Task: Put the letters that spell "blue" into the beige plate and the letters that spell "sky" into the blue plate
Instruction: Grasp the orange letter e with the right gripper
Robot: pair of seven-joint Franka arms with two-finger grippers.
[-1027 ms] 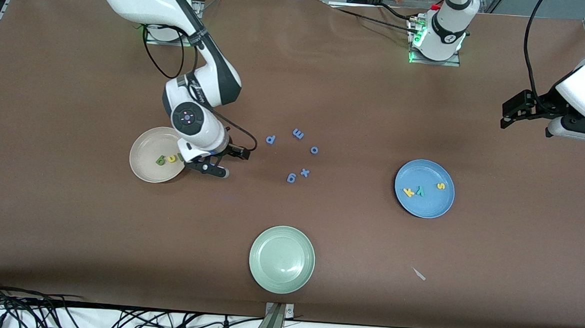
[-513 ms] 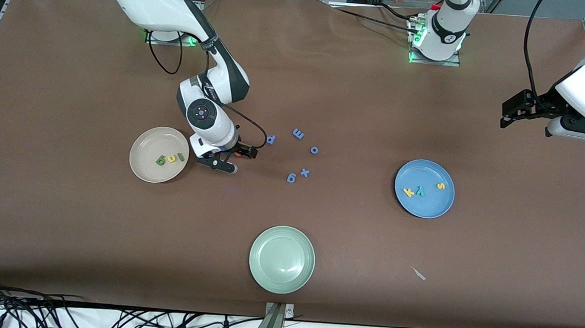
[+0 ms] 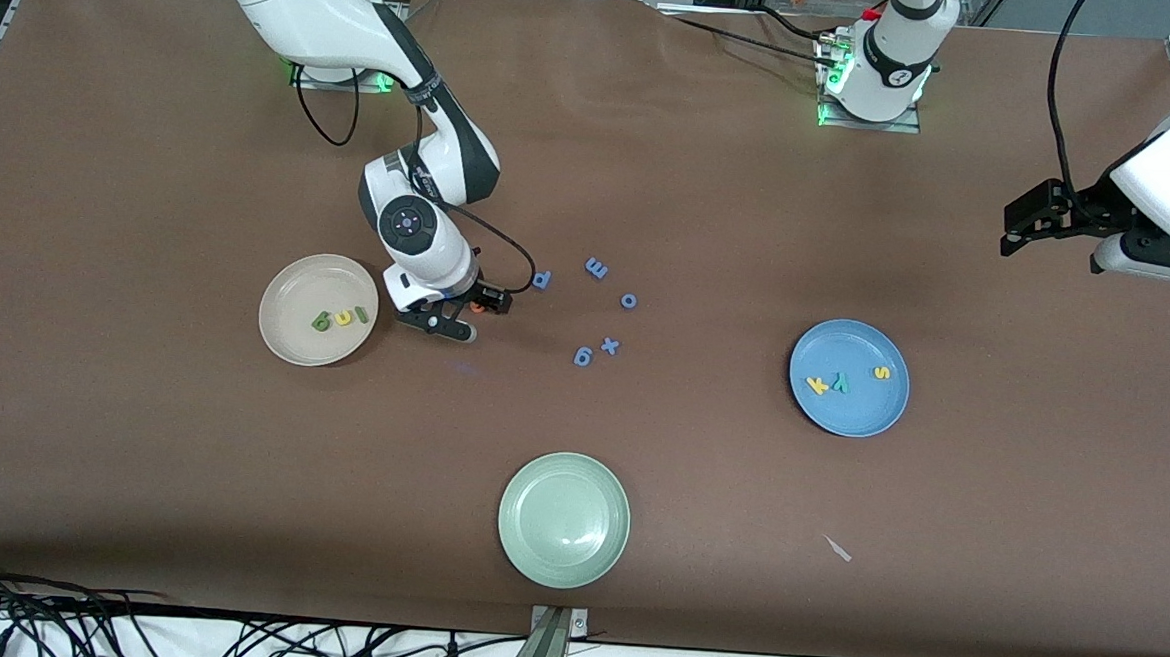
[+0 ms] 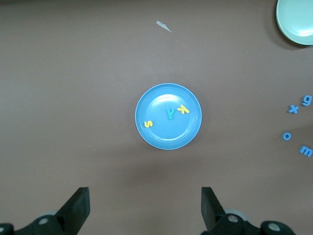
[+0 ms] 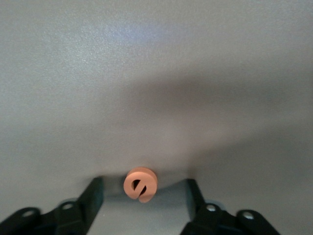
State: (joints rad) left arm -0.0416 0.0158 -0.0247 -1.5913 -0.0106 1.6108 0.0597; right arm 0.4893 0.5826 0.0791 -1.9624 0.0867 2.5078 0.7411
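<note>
A: What is seen nearest the front camera?

B: A pale green plate is seen, left unused. Farther off, s, k and y are laid in the blue plate; b, u and l in the beige plate.

A: And the orange e?

B: It is found on the table beside the beige plate, framed between the right tool's parted fingers, untouched. The right arm is plainly nearer.

A: The left tool?

B: It is held spread wide above the table, waiting.

The desk is lit evenly from overhead, with soft shadows cast beneath the arms. A faint sheen is seen on the blue plate. The right wrist view is washed pale, and the orange e is seen clearly.
</note>
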